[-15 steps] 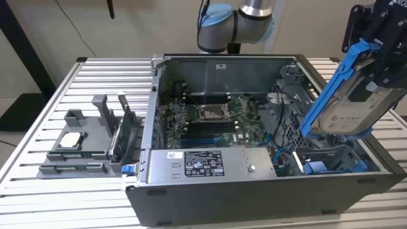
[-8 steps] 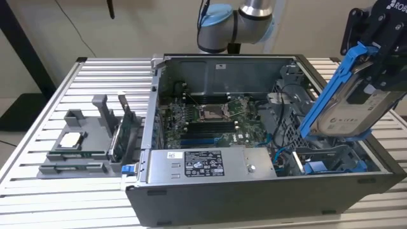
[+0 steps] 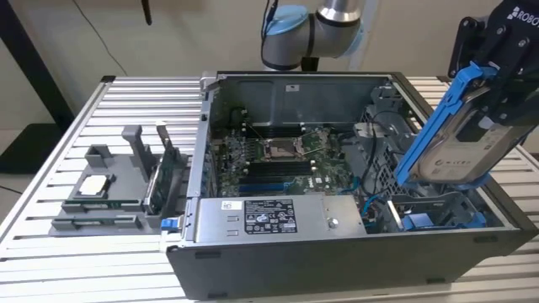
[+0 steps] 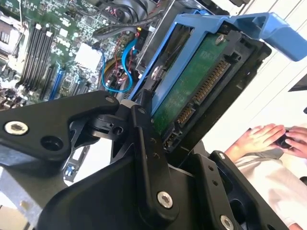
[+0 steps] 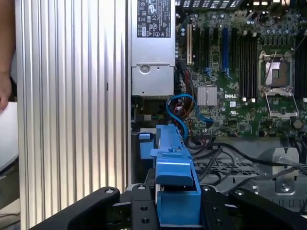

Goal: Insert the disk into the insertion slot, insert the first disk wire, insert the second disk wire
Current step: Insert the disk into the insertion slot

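Slatted table (image 3: pixel 101 113) carries the open computer case (image 3: pixel 337 265). Over the case's corner at the exterior view's right, we see the gripper (image 5: pixel 175 205) clamped on the disk (image 3: pixel 467 142). The disk hangs steeply tilted, clear of the insertion slot (image 3: pixel 438 211) just below. A blue cable (image 5: pixel 184 103) curls inside the case, not on the disk. We judge disk insertion is in hand, unfinished. Seating calls for lowering the carrier on end into the bay.
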You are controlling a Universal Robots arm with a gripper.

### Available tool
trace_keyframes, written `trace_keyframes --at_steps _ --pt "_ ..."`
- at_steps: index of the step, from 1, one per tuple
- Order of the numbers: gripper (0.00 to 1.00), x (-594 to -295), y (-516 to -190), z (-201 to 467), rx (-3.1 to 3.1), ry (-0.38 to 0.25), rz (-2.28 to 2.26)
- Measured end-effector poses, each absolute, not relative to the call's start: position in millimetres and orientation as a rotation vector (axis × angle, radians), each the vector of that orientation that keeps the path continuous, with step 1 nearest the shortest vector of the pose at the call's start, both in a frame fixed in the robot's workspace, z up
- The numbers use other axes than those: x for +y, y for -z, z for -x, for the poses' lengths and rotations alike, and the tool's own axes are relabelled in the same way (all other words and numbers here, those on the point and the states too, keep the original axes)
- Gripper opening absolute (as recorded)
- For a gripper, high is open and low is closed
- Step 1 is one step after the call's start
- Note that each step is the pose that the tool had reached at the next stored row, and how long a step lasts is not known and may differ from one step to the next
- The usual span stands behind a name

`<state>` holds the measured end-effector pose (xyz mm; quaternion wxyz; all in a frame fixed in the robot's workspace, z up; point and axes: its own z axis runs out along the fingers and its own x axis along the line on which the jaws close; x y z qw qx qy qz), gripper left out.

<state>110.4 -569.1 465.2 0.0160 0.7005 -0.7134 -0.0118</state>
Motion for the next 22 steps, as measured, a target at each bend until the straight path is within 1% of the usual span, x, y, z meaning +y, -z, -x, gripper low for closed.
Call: trace_keyframes --at_steps 13,22 --pt "0.33 -569 -455 -111 -2.211 0.036 -2.186" --pt "0.33 -569 -453 -111 -2.211 0.036 -2.187"
